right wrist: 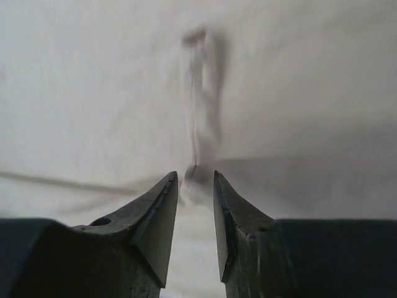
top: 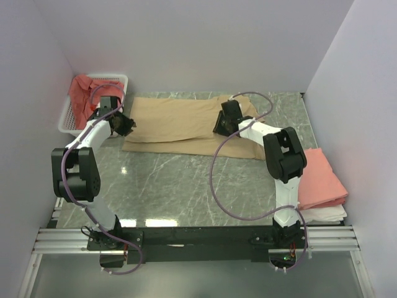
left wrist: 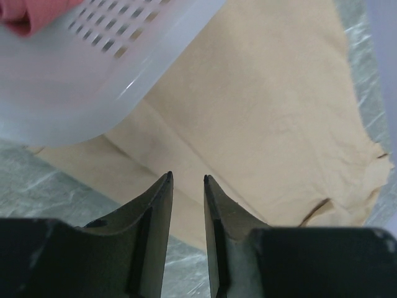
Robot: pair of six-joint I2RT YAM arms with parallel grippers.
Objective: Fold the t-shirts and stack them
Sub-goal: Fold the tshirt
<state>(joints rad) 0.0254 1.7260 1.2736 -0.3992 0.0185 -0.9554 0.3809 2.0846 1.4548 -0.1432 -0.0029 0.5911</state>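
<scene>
A tan t-shirt (top: 180,121) lies spread flat across the back middle of the table, with a lower layer showing along its front edge. My left gripper (top: 127,126) hovers at the shirt's left edge, next to the basket. In the left wrist view it (left wrist: 187,177) stands narrowly open and empty over the shirt's edge (left wrist: 267,112). My right gripper (top: 218,126) is over the right part of the shirt. In the right wrist view it (right wrist: 195,174) is narrowly open, just above the cloth (right wrist: 111,93), with a small raised crease (right wrist: 198,93) ahead of the tips.
A white perforated basket (top: 65,118) at the back left holds red shirts (top: 80,93); its corner (left wrist: 74,93) fills the left wrist view's top left. A folded pink shirt (top: 319,177) lies on a folded white one (top: 325,214) at the right. White walls enclose the table.
</scene>
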